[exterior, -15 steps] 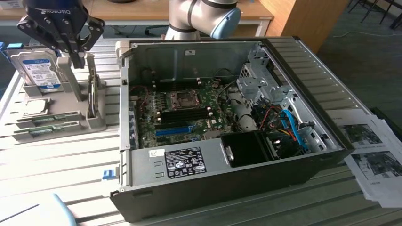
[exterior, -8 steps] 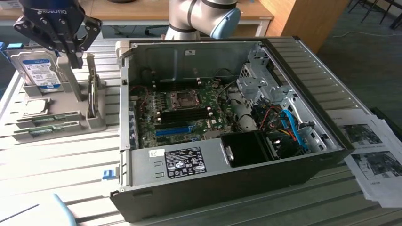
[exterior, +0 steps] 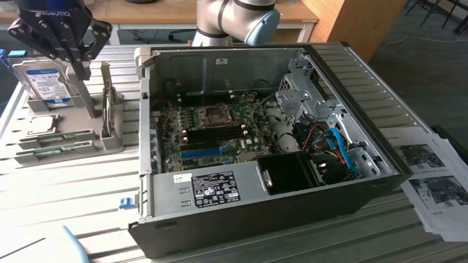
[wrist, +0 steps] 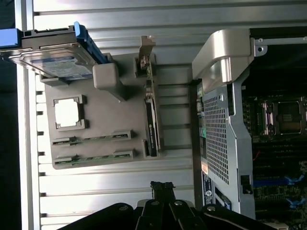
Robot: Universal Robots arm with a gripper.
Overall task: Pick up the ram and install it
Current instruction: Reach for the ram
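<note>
The ram [exterior: 57, 138] stands on its long edge as a thin green stick in one of two slots along the end of the grey holder [exterior: 109, 143] farthest from the hard drive [exterior: 44, 82], and a second stick sits in the slot just beside it. The wrist view shows both sticks [wrist: 91, 139] side by side, parallel to that edge of the holder [wrist: 110, 110]. The holder stands on the slatted bench [exterior: 73, 186], towards the exterior view's left of the open computer case [exterior: 256, 219]. My gripper [exterior: 76, 66] hangs above the drive end of the holder with its fingers pressed together and nothing between them. In the wrist view the fingertips [wrist: 163, 188] meet over bare bench [wrist: 120, 196]. To do the pick well, I judge I must part the fingers before descending, line them up across the stick's narrow width, come straight down, and stay off the upright card [exterior: 109, 109] on the holder's case-side edge.
</note>
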